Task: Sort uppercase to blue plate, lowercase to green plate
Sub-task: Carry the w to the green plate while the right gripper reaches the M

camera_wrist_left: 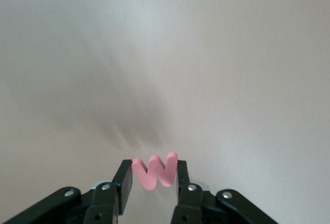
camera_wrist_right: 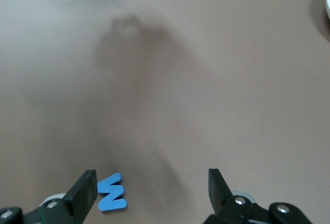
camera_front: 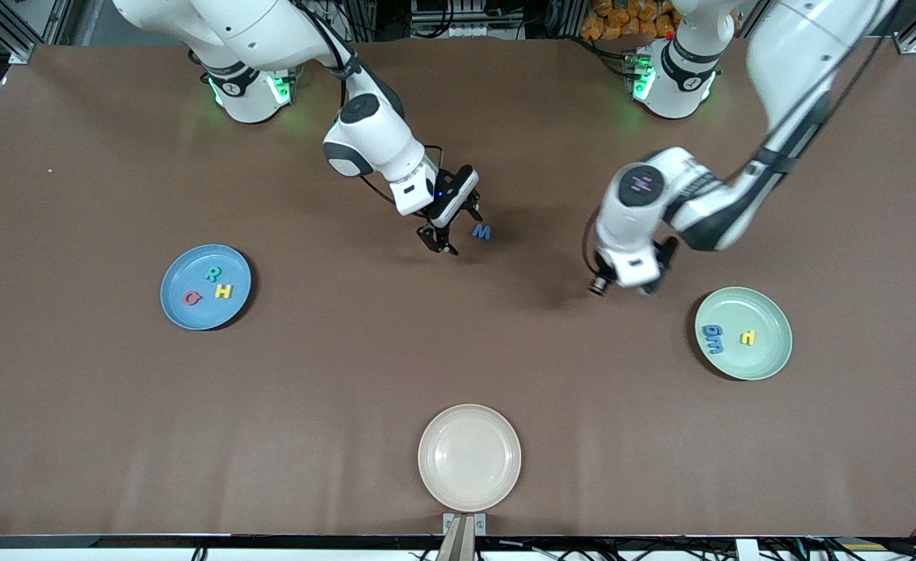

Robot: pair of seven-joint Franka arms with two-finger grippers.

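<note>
Nearest my front camera sits the cream plate (camera_front: pixel 469 457), bare; I leave it alone.

Next up the desk (camera_front: pixel 458 374), the two sorting plates. The green plate (camera_front: pixel 743 333), toward the left arm's end, carries a yellow lowercase letter (camera_front: pixel 748 337) and two blue ones (camera_front: pixel 712 338) lying close together, so I count three of four lowercase delivered. The blue plate (camera_front: pixel 206 286), toward the right arm's end, holds the green R (camera_front: pixel 213 273), yellow H (camera_front: pixel 224 291) and red G (camera_front: pixel 192 298): three of four capitals in place.

The left claw (camera_wrist_left: pixel 154 175) hangs over bare desk, near the green plate but not yet above it. My left wrist camera shows it pinched narrow on the red m (camera_wrist_left: pixel 154 170), held upright between the fingers. I judge that letter only needs carrying over the green plate and dropping.

Farthest from the camera, mid-desk, lies the blue M (camera_front: pixel 482 231), flat on the desk. The right claw (camera_front: pixel 449 231) is spread wide just beside it; in the right wrist view the M sits close to one finger, not centred between them. So that pick is not yet made, and I judge the M is the last piece left for the blue plate.
</note>
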